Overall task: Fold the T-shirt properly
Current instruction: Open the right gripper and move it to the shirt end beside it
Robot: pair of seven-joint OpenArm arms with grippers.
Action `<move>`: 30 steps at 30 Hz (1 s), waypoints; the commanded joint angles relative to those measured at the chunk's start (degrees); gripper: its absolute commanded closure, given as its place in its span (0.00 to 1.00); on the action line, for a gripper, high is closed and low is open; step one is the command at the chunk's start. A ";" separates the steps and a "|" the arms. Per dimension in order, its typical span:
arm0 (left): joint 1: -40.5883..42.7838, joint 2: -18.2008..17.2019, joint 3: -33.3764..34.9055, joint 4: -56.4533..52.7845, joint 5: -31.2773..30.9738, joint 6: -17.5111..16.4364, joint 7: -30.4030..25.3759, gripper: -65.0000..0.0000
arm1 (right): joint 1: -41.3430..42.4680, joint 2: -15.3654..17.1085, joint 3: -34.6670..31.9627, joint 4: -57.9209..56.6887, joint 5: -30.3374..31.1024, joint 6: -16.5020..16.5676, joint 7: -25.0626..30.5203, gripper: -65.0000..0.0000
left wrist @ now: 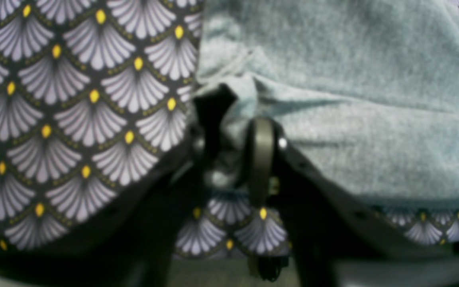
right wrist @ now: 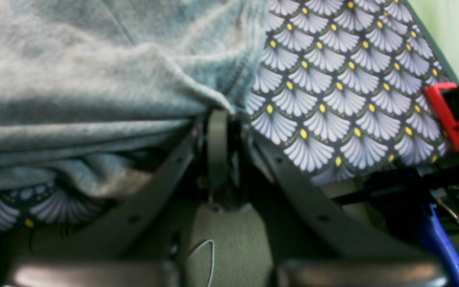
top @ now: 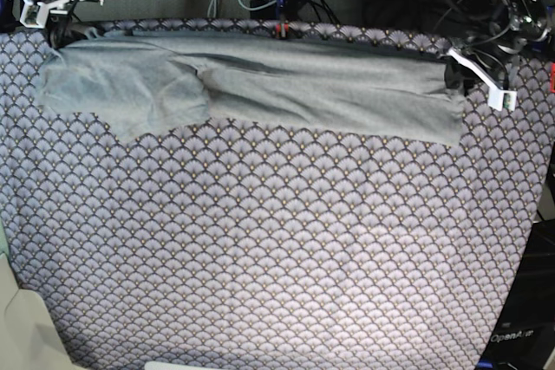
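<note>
Lying as a long folded strip along the far edge of the worktop, the T-shirt sits on the fan-scale cloth. Left gripper is at the shirt's end on the base view's right; its fingers stand slightly apart w/ a shirt corner between them, grip or not: can't tell. Right gripper is at the other end, fingers right by the hem; clenched or released, can't tell.
</note>
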 commanded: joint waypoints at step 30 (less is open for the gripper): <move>-1.67 -5.51 -0.49 0.68 -8.02 0.15 0.19 0.44 | 13.62 0.84 20.68 -0.78 0.98 -0.71 -0.74 0.45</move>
